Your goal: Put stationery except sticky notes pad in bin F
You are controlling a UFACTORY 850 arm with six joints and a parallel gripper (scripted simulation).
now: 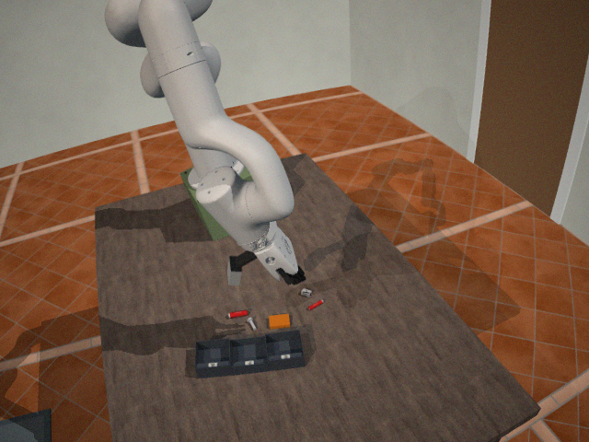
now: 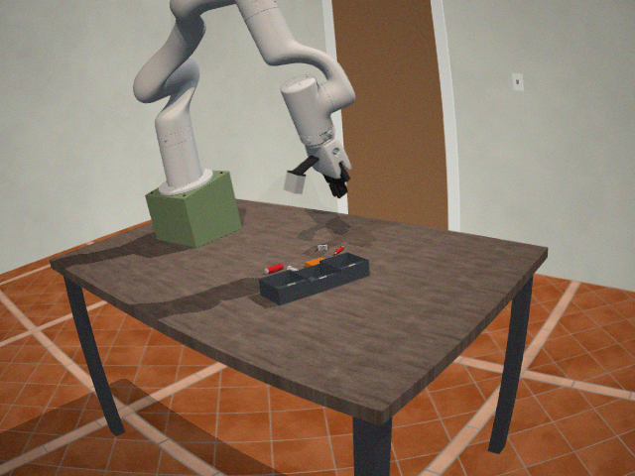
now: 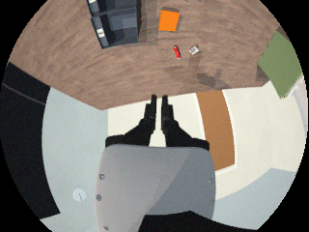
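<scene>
My gripper (image 2: 339,187) hangs slightly open and empty above the table (image 2: 410,327), near what looks like a small binder clip (image 1: 305,292): light, stiff, slippery, best pinched across its body.

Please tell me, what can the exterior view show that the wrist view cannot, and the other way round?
Only the exterior view shows the table legs, the whole arm, the larger red item, the bolt, and the gripper hanging high above the table, slightly open and empty.

Only the wrist view shows the two fingers from behind, with a narrow gap between them.

Both show the dark bins, the orange pad, the smaller red item, the small grey item and the green base.
</scene>
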